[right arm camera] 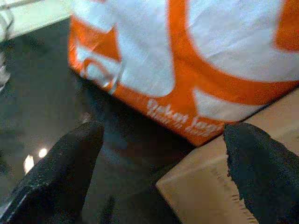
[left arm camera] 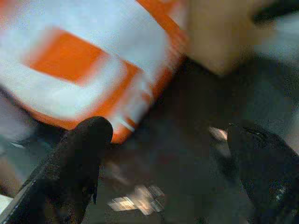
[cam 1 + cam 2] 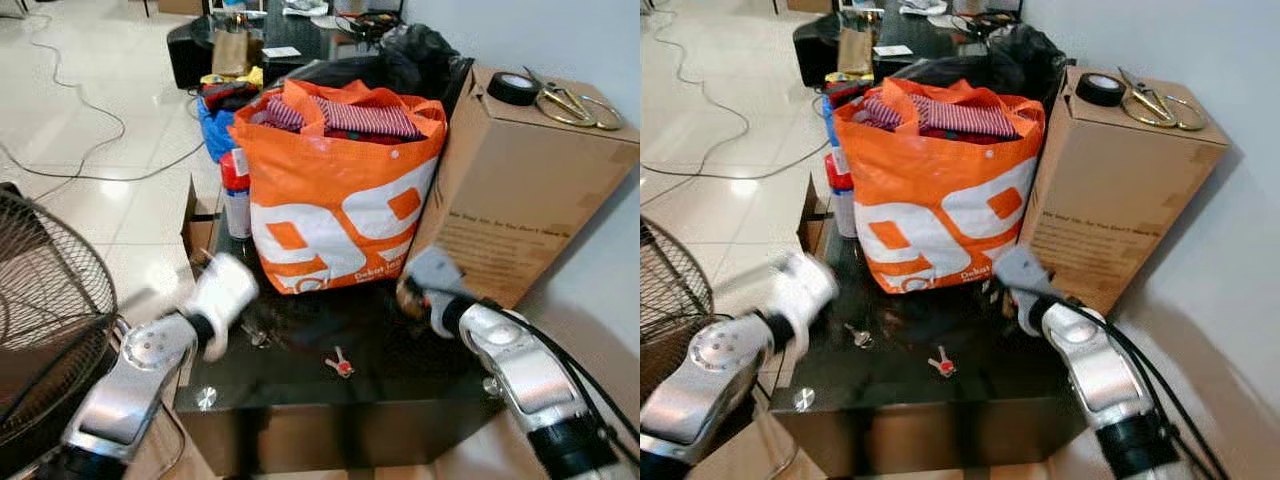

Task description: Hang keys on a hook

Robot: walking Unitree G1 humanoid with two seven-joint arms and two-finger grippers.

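Plainly little of the job is done: the small silver keys with a red tag [image 3: 340,363] lie flat on the glossy black tabletop [image 3: 400,380], untouched, near its front edge, and a second, blurred silver bunch [image 3: 256,335] lies at about nine o'clock from them. No hook can be made out, so picking up, carrying and hanging all appear to remain. The left gripper [image 2: 163,154], blurred, hovers above the table at roughly ten o'clock from the keys, its black fingers [image 2: 79,154] spread with nothing between them. The right gripper [image 1: 159,163] sits at about two o'clock, by the corner where the orange-and-white woven shopping bag [image 3: 335,200] meets the brown cardboard box [image 3: 520,190], its fingers likewise apart and empty. Beyond, at twelve o'clock, the bag holds striped clothes; a black tape roll [image 3: 513,88] and scissors [image 3: 570,105] rest on the box.
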